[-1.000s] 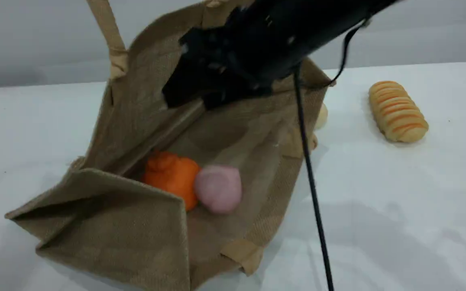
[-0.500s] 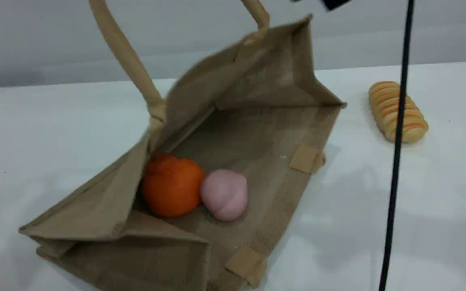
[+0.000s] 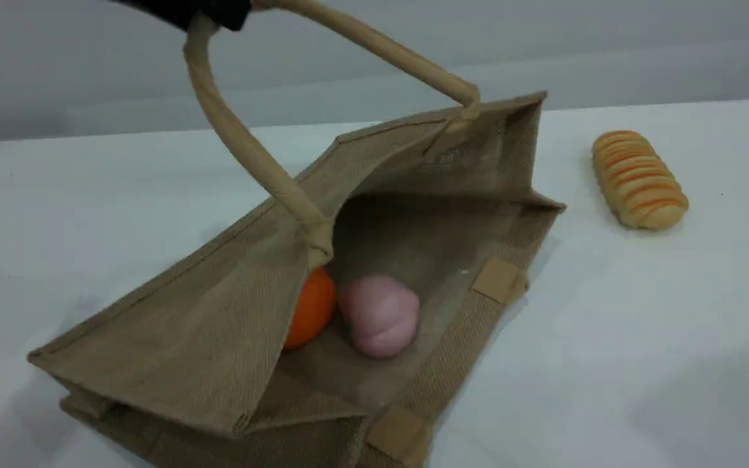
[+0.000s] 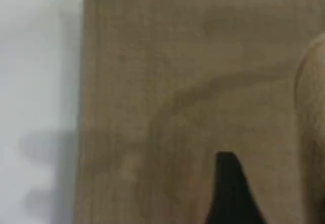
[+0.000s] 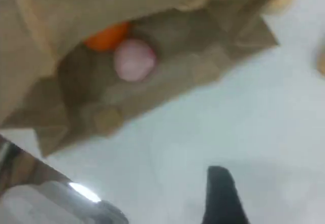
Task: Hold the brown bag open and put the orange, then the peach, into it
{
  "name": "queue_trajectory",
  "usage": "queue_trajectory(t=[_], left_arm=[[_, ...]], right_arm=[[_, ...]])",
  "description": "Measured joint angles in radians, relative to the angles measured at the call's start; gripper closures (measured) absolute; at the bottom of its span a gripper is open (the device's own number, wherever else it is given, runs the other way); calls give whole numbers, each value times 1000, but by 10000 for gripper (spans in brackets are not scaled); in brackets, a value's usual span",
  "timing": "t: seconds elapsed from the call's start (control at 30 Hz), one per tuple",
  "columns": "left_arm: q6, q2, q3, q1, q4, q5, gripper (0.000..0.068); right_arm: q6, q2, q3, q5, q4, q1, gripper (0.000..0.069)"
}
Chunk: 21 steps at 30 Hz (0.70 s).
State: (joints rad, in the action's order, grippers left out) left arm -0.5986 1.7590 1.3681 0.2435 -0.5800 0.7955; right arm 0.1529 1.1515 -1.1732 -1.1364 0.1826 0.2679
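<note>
Position of the brown bag (image 3: 205,338) has changed over the last half second: its upper panel, which stood raised with the mouth wide, has sagged down toward the right and front, and the mouth is now a lower gap facing right. The bag lies on its side on the white table (image 3: 608,364). The orange (image 3: 313,309) was in full sight before; now the drooping panel hides most of it and only its right part shows. The peach (image 3: 381,315) lies inside the bag on the lower panel, touching the orange on that fruit's right, and has shifted slightly to the right. The right arm filled the space above the mouth one second ago, and its cable crossed the scene view half a second ago; both have gone from that view. The striped bread loaf (image 3: 638,179) lies on the table well to the right of the bag, unchanged. The upper handle (image 3: 244,149) arches up from the panel edge to the left gripper (image 3: 212,13) at the top edge of the scene view. Whether those jaws are clamped on the handle or released cannot be told; the left wrist view shows one fingertip (image 4: 228,193) over bag fabric. The right gripper shows one fingertip (image 5: 221,196) above bare table, clear of the bag, touching nothing; its jaw state cannot be told.
</note>
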Motion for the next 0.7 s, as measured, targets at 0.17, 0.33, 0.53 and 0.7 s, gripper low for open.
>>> queue_trajectory(t=[0.17, 0.33, 0.53, 0.7], left_arm=[[1, 35, 0, 0, -44, 39, 230], [-103, 76, 0, 0, -189, 88, 227], [-263, 67, 0, 0, -348, 139, 226], [-221, 10, 0, 0, -280, 139, 225]], right_arm=[[-105, -106, 0, -80, -154, 0, 313], [-164, -177, 0, -89, -236, 0, 313], [-176, -188, 24, -83, -240, 0, 313], [-171, -217, 129, -82, -241, 0, 313]])
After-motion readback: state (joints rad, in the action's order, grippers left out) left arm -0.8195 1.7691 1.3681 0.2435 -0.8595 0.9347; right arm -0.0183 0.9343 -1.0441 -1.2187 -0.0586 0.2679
